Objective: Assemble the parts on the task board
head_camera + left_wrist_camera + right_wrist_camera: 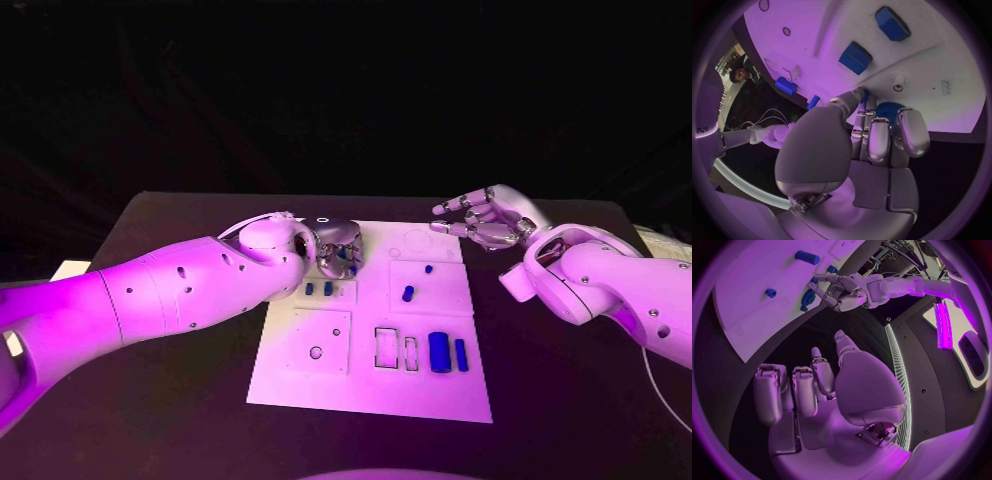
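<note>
The white task board (296, 375) lies mid-table. My left hand (335, 250) hovers over its back left corner, fingers curled round a blue part (884, 110) that mostly hides behind them; the same hand (844, 293) and its part (810, 290) appear in the right wrist view. My right hand (483, 220) hangs above the board's back right edge, fingers loosely bent and apart, holding nothing. Two small blue parts (319, 288) sit just in front of the left hand, another blue part (408, 293) stands mid-board, and two long ones (447, 353) lie near the front right.
Two empty rectangular slots (397, 348) sit left of the long parts, and a round hole (316, 352) lies in the front left plate. Dark table (562, 400) surrounds the board. My left forearm (159, 295) crosses the table's left side.
</note>
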`<state>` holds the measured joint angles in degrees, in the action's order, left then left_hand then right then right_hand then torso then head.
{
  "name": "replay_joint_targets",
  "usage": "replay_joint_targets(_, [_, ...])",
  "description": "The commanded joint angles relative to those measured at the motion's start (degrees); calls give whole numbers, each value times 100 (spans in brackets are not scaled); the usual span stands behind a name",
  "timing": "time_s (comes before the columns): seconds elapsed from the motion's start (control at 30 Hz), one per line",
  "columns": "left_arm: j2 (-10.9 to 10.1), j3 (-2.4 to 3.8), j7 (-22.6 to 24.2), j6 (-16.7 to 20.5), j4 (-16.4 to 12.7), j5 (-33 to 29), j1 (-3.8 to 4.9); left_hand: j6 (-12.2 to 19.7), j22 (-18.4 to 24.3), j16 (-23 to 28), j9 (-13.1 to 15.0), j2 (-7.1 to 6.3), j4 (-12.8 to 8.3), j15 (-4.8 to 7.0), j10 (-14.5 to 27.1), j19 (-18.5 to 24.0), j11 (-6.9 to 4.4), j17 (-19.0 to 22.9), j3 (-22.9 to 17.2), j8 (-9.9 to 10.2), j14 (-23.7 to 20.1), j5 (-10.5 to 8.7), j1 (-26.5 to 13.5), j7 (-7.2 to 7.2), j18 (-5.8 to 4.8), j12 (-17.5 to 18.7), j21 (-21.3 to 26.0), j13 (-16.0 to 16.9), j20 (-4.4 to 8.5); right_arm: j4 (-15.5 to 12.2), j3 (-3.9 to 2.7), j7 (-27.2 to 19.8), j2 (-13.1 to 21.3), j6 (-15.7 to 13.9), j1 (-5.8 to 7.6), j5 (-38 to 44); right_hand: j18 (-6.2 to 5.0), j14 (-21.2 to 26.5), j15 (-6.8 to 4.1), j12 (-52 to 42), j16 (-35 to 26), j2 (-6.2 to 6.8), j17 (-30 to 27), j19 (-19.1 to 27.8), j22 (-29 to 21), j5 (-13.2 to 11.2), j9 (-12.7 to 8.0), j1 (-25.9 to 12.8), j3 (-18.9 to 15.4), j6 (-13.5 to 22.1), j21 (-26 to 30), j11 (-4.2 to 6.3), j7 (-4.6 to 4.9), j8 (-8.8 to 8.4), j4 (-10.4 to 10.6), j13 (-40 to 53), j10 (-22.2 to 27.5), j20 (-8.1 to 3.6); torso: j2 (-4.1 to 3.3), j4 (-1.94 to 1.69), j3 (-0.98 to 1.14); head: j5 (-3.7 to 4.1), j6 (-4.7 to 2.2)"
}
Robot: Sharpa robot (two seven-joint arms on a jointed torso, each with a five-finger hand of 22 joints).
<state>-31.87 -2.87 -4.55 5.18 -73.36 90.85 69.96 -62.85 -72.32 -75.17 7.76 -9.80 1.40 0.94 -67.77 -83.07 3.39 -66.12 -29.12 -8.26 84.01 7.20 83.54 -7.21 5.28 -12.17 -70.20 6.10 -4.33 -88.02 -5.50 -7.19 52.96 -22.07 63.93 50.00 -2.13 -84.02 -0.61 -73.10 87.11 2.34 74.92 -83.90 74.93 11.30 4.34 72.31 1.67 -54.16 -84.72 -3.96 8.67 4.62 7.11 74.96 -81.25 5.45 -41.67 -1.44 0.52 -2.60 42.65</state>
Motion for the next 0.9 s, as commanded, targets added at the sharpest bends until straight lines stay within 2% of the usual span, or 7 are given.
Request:
replay_joint_targets(0.03, [-33, -16, 102, 156, -6, 7, -30, -89, -127, 37, 8, 17, -54, 62, -110, -70, -12, 88, -102, -26, 188, 22, 66, 4, -96, -25, -141, 20, -1, -13, -1, -65, -3, 28, -6, 33, -38, -478, -12, -25, -31, -50, 995, -73, 326, 39, 7, 15, -21, -47, 32, 32, 0, 26, 0, 380, -24, -22, -5, -1, -3, 17, -4])
replay_joint_targets(0.17, [-104, 11, 243, 419, -87, -185, -30, -179, -196, 42, 9, 8, -140, 72, -221, -90, -22, 141, -238, -17, 185, 26, 62, 1, -107, 33, -212, 20, 15, -13, -1, -69, -1, 27, -8, 33, -38, -478, -12, -25, -31, -50, 995, -73, 326, 39, 7, 15, -21, -47, 32, 32, 0, 26, 0, 380, -24, -22, 1, -4, -5, 31, -4])
replay_joint_targets(0.43, [-315, 70, 308, 633, -292, -497, -26, -234, -228, 24, -8, -27, -223, 64, -305, -77, -15, 183, -390, 45, 180, 19, -42, -16, -108, 166, -230, 12, 15, -17, -1, -78, 6, 21, -14, 32, -38, -477, -12, -32, -32, -56, 994, -74, 328, 40, 7, 15, -24, -49, 31, 32, 0, 27, 2, 384, -27, -22, 6, -7, 1, 41, -15])
replay_joint_targets(0.67, [-526, 160, 312, 687, -532, -815, -18, -260, -231, 23, -13, -39, -220, 56, -331, -66, -9, 216, -403, 71, 175, 10, -139, -26, -105, 226, -223, 11, 8, -15, -1, -82, 8, 21, -18, 31, -38, -477, -12, -32, -32, -56, 994, -74, 328, 40, 7, 15, -24, -49, 31, 32, 0, 27, 2, 384, -27, -22, 9, -10, -2, 29, -34])
replay_joint_targets(0.9, [-714, 195, 194, 513, -640, -926, 4, -267, -238, 24, -16, -50, -217, 54, -340, -63, -7, 235, -396, 86, 172, 5, -189, -28, -106, 257, -226, 11, 4, -14, -1, -83, 12, 19, -20, 28, -38, -477, -12, -32, -32, -56, 994, -74, 328, 40, 7, 15, -24, -49, 31, 32, 0, 27, 2, 384, -27, -22, 8, -10, 3, 17, -48])
